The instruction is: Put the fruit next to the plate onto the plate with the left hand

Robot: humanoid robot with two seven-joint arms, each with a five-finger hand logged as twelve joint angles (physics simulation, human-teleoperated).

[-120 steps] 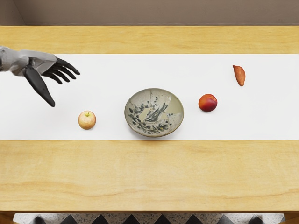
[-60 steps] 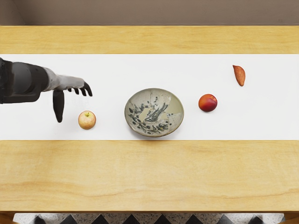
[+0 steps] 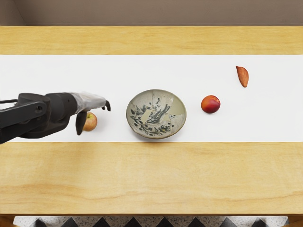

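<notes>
A small yellow-red apple (image 3: 90, 122) lies on the white runner, left of the patterned plate (image 3: 176, 102). My left hand (image 3: 92, 113) hovers right over the apple, covering its top and left side. The thumb hangs down at the apple's left and the fingertips (image 3: 107, 106) curl down above its right. The fingers are spread around the apple and do not close on it. A red fruit (image 3: 210, 104) lies to the right of the plate. The right hand is out of view.
An orange-brown sweet potato (image 3: 242, 75) lies at the far right of the runner. The white runner (image 3: 156, 71) crosses a wooden table (image 3: 151, 175) whose near edge runs along the bottom.
My left arm has swung down and to the right, from the runner's upper left to directly over the apple. The forearm now reaches far into view. The fruits and plate have not moved.
</notes>
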